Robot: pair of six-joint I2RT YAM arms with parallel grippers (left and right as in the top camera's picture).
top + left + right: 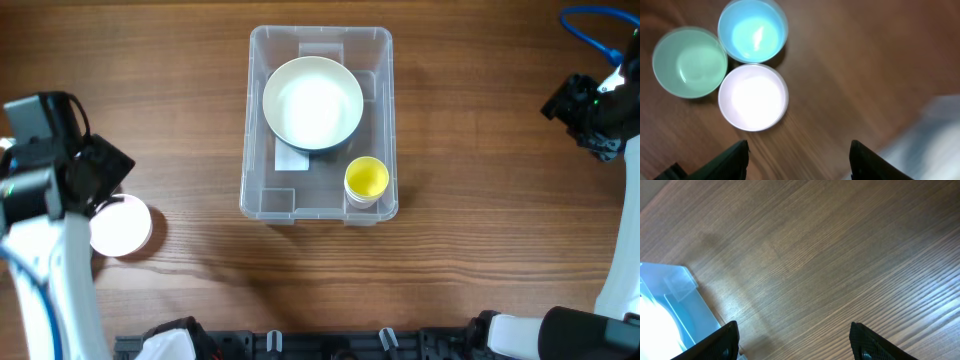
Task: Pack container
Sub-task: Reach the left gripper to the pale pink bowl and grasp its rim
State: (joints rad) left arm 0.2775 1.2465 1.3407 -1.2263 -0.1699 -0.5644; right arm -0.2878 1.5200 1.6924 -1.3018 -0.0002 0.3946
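The clear plastic container (260, 120) stands in the middle of the table, holding a large white bowl (312, 102) and a small yellow cup (366, 180) in its front right corner. Its corner also shows in the right wrist view (682, 292). My left gripper (797, 155) is open and empty, above bare wood just short of a white bowl (753, 97), a blue bowl (753, 31) and a green bowl (689, 62). Overhead, only the white bowl (122, 226) shows beside the left arm (60, 165). My right gripper (795, 340) is open and empty, over bare wood at the far right (595, 110).
A blue cable (590, 30) hangs at the back right corner. The table's front edge carries black fixtures (330, 345). A blurred pale shape (930, 140) fills the lower right of the left wrist view.
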